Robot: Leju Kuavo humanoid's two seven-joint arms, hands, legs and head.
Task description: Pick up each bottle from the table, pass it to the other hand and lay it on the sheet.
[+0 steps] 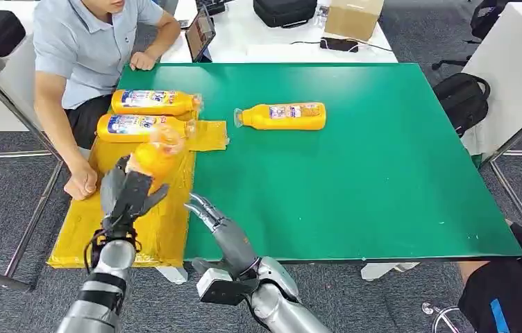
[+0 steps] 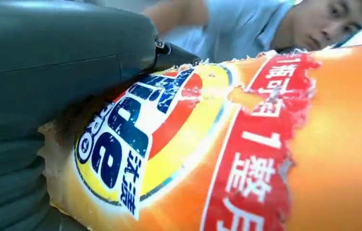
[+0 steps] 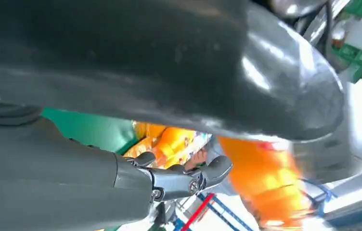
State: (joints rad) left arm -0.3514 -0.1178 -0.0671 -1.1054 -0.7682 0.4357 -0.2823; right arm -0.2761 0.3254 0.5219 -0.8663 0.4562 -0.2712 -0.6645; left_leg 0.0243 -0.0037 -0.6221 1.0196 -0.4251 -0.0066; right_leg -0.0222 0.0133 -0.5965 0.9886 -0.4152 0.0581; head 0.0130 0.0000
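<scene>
We see the left hand [image 1: 128,194] gripping an orange bottle [image 1: 153,159] above the yellow sheet [image 1: 168,229], its long axis tilted up and away from the robot. Its glossy label is torn. Beyond it, 2 bottles [image 1: 153,102] lie on the sheet crosswise, caps right. The right hand [image 1: 220,225], beside the sheet, holds nothing, fingers loosely extended.

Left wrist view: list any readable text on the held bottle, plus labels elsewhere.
"1" in white on the red band of the held bottle; Chinese characters around it, not transcribed.
Blue logo letters on its yellow roundel: partly hidden, unreadable.
Labels on three lying bottles, head view: too small.
</scene>
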